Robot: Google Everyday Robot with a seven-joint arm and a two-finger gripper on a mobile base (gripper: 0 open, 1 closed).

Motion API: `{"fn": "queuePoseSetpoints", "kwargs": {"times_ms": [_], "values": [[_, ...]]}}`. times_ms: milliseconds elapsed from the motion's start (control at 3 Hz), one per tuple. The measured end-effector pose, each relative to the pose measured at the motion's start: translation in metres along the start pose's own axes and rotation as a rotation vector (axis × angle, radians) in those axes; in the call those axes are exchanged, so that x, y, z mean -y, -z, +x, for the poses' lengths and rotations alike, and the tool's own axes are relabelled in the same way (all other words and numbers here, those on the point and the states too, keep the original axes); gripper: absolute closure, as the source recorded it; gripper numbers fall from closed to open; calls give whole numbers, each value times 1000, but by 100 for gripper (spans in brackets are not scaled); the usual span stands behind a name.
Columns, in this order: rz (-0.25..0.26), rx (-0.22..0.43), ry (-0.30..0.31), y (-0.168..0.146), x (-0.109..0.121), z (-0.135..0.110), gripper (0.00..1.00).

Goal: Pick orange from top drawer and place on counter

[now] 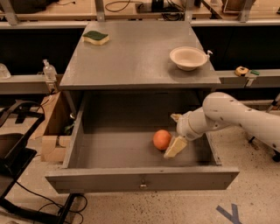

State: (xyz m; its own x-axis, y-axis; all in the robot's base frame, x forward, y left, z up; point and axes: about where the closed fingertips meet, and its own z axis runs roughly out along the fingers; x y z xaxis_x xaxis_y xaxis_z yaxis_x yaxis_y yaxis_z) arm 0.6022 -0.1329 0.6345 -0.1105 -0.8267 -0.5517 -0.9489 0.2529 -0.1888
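The orange (161, 139) lies on the floor of the open top drawer (140, 178), right of its middle. My gripper (174, 132) reaches into the drawer from the right on a white arm (227, 114). It is open, with one cream finger (175, 148) at the orange's right front side and the other fingertip (176, 117) further back. The orange sits just left of the gap, touching or nearly touching the front finger. The grey counter (135, 57) is the cabinet top above the drawer.
A white bowl (188, 57) stands at the counter's right edge and a green-yellow sponge (96, 37) at its back left. A cardboard box (52, 131) and cables sit on the floor to the left. A wooden workbench (131, 8) runs behind.
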Motion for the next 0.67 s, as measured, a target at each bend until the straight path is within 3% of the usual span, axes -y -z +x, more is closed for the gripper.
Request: {"fn": "queuePoseSetpoints", "kwargs": {"times_ms": [333, 667], "values": [[-44, 0, -18, -22, -10, 6, 16], [-74, 41, -16, -30, -18, -6, 34]]}}
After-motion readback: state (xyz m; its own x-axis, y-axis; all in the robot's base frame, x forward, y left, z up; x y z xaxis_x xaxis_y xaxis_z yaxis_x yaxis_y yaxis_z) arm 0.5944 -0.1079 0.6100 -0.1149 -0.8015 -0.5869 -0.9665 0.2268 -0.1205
